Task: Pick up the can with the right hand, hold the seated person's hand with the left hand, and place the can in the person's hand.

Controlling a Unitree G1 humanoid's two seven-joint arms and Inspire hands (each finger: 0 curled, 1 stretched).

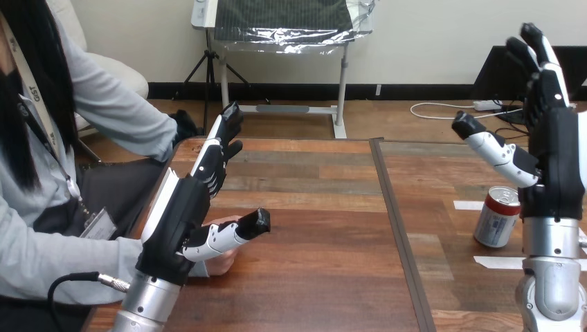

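Note:
A red and white can (498, 217) stands upright on the table at the right. My right hand (550, 149) is raised above and just right of it, open, fingers straight and pointing up, thumb out to the left, not touching the can. My left hand (185, 211) is at the left side of the table, open, fingers stretched forward and thumb out to the right. The person's hand (223, 254) rests on the table under and behind my left hand, mostly hidden by it. I see no finger curled round it.
The wooden table (311, 228) has a dark seam (394, 221) running front to back between the two halves. Strips of white tape (495, 262) lie on the table near the can. The person sits at the left edge.

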